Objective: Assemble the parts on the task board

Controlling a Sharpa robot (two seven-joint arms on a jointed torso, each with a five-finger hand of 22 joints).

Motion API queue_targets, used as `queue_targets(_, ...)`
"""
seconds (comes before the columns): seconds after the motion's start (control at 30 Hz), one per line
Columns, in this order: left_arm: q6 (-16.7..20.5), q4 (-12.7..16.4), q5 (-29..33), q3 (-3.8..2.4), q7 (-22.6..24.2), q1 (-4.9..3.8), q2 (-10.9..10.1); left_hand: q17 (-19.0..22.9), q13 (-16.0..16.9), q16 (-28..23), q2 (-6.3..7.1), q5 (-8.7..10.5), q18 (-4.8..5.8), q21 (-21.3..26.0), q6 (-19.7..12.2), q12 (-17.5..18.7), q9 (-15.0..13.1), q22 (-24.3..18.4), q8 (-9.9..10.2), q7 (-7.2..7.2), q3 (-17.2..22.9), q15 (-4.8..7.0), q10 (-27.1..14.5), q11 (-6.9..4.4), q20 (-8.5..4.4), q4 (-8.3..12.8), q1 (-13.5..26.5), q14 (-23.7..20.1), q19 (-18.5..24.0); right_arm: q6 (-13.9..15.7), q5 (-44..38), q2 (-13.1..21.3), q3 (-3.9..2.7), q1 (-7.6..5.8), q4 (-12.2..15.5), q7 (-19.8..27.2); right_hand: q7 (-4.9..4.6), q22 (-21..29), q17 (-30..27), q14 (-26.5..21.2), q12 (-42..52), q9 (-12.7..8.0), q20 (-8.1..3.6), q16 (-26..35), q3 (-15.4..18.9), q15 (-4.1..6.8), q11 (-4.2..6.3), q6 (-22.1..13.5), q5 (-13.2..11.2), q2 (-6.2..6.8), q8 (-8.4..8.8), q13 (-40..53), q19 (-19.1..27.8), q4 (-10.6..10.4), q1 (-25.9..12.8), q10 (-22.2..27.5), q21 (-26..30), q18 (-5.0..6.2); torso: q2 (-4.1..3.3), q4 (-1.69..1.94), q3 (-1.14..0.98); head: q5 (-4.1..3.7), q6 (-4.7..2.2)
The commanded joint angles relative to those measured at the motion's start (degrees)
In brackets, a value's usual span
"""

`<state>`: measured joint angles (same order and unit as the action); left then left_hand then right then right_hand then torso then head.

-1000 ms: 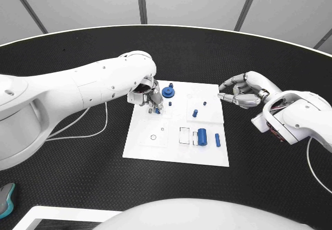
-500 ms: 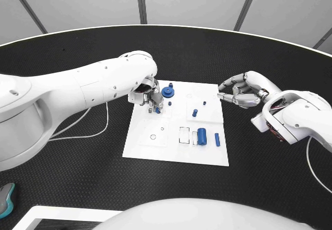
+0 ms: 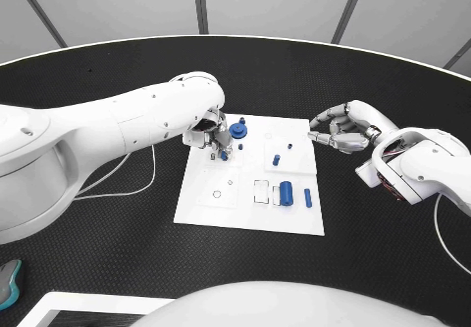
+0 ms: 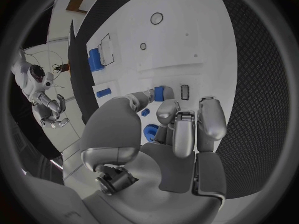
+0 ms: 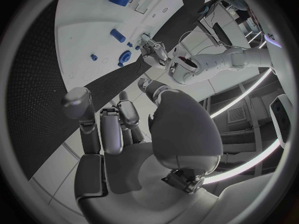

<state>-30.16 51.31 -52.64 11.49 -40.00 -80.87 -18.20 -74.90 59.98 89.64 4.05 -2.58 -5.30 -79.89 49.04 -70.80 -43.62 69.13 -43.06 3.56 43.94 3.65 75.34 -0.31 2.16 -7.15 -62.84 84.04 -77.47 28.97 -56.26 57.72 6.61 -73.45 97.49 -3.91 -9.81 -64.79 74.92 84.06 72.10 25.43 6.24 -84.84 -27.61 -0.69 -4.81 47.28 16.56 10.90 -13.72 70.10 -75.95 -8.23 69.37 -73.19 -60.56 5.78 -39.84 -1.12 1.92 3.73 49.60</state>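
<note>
The white task board point(image 3: 246, 211) lies mid-table. My left hand point(image 3: 209, 138) hovers over its far left part and pinches a small blue piece point(image 3: 222, 156) between thumb and a finger; the left wrist view shows that piece point(image 4: 160, 92) just above the board. A round blue gear-like part point(image 3: 239, 131) stands beside the hand. A short peg point(image 3: 277, 161), a tiny peg point(image 3: 290, 146), a thick blue cylinder point(image 3: 286, 193) and a thin pin point(image 3: 308, 198) lie on the board. My right hand point(image 3: 340, 133) hangs off the board's right edge, fingers curled in, holding nothing.
A white cable point(image 3: 133, 185) loops on the black table left of the board. A teal object point(image 3: 8, 283) and a white tray corner point(image 3: 59, 308) sit at the near left. The table's pale rim point(image 3: 295, 41) curves along the far side.
The left hand has shifted only slightly over the board's far left part, still with the blue piece. The right hand has stayed put.
</note>
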Motion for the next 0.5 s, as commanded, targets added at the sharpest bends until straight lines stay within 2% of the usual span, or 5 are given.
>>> queue_targets(0.03,0.22,-0.29,-0.14,0.00,-3.73,0.06,0.14,-14.70,0.03,0.15,-0.73,-0.18,0.86,-0.16,-0.57,-0.16,0.09,0.11,-0.03,-0.08,3.19,0.24,0.09,-0.35,-0.03,3.45,-0.04,5.84,-0.33,-0.03,0.00,-0.02,0.00,0.00,-0.02,0.00,0.07,0.03,5.29,3.44,-0.23,-0.08,-0.15,0.11,0.05,0.45,0.10,-0.38,0.30,-0.06,-0.22,0.00,-0.02,-0.34,0.00,0.10,0.40,0.85,-0.01,-0.06,0.00,0.00,-0.03)
queue_targets(0.5,0.87,-1.33,-0.29,0.01,-3.76,0.24,0.50,-14.74,0.19,0.18,-0.78,-0.16,0.88,-0.21,-0.74,-0.30,0.05,0.23,-0.01,-0.07,2.86,0.26,0.19,-0.36,-0.08,3.38,0.23,5.85,-0.40,-0.20,0.00,-0.11,0.00,0.00,-0.12,0.00,0.07,0.03,5.29,3.44,-0.23,-0.08,-0.15,0.11,0.05,0.45,0.10,-0.38,0.30,-0.06,-0.22,0.00,-0.02,-0.34,0.00,0.10,0.40,0.85,-0.01,0.04,0.04,-0.14,0.00)
